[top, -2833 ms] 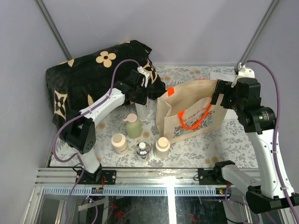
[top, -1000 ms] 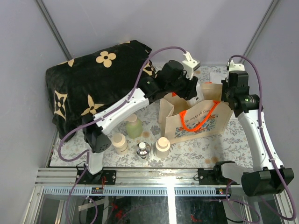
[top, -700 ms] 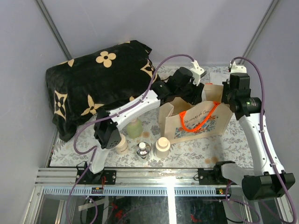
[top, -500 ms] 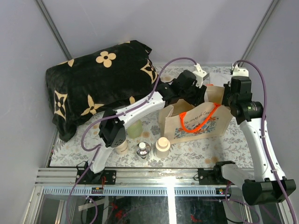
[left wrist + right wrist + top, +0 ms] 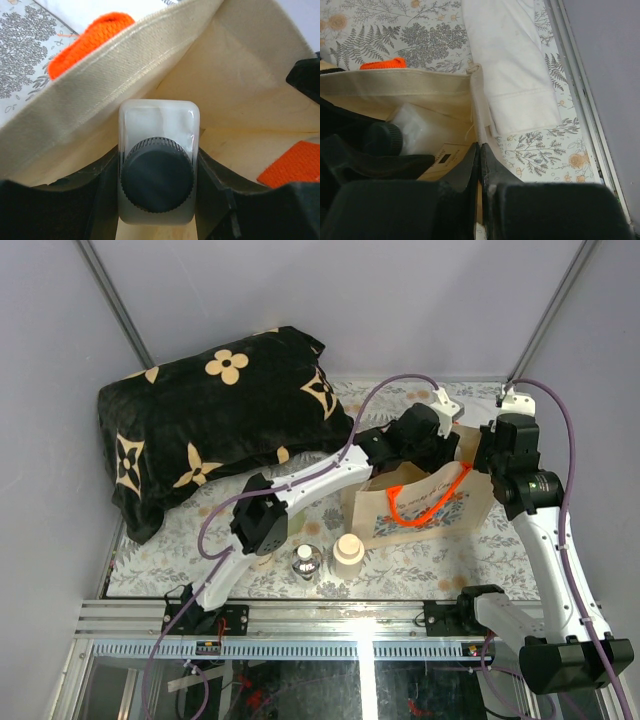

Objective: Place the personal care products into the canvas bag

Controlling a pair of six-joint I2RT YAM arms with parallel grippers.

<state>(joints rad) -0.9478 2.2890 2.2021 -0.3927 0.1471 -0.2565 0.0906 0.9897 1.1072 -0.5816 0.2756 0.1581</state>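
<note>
The canvas bag (image 5: pixel 425 505) stands upright right of centre, its orange handles (image 5: pixel 420 495) hanging over the front. My left gripper (image 5: pixel 159 167) is shut on the white rectangular bottle with a dark cap (image 5: pixel 158 120), held cap-up inside the bag's mouth (image 5: pixel 125 90). My right gripper (image 5: pixel 480 147) is shut on the bag's right rim (image 5: pixel 478 100) and holds it open; the same white bottle (image 5: pixel 415 127) shows inside. In front of the bag stand a cream squat bottle (image 5: pixel 348 550) and the small clear round one (image 5: pixel 306 560). Another cream bottle (image 5: pixel 262 560) peeks from under the left arm's elbow.
A black blanket with cream flowers (image 5: pixel 210 410) fills the back left. A folded white cloth (image 5: pixel 515 75) lies behind the bag near the right rail. The floral table cover (image 5: pixel 430 565) ends at the metal rail (image 5: pixel 350 620) in front.
The left arm has swung right with the white bottle, from left of the bag into its mouth. The right gripper has closed on the bag's rim.
</note>
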